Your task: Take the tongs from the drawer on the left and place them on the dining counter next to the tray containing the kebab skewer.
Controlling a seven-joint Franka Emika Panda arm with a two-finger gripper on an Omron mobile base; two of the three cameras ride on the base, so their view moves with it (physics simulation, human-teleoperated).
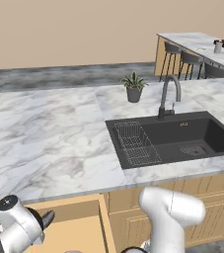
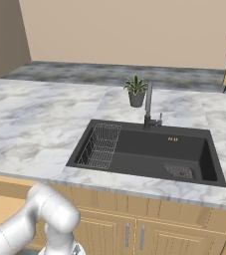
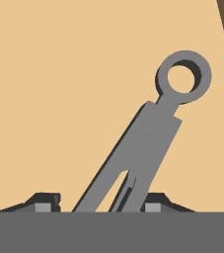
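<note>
White arm with dark joints [image 1: 170, 212] bent low, elbow raised, forearm reaching down to the left. Wrist and hand [image 1: 17, 225] angled downward. In the hand view, two-finger gripper [image 3: 97, 203] with two small dark finger tips [image 3: 47, 201] standing apart, one on each side of slim grey metal tongs [image 3: 143, 143]; contact not discernible.

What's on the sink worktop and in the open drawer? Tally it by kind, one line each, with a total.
Potted plant: 1
Faucet: 1
Black sink: 1
Wire rack: 1
Tongs: 1
Total: 5
</note>
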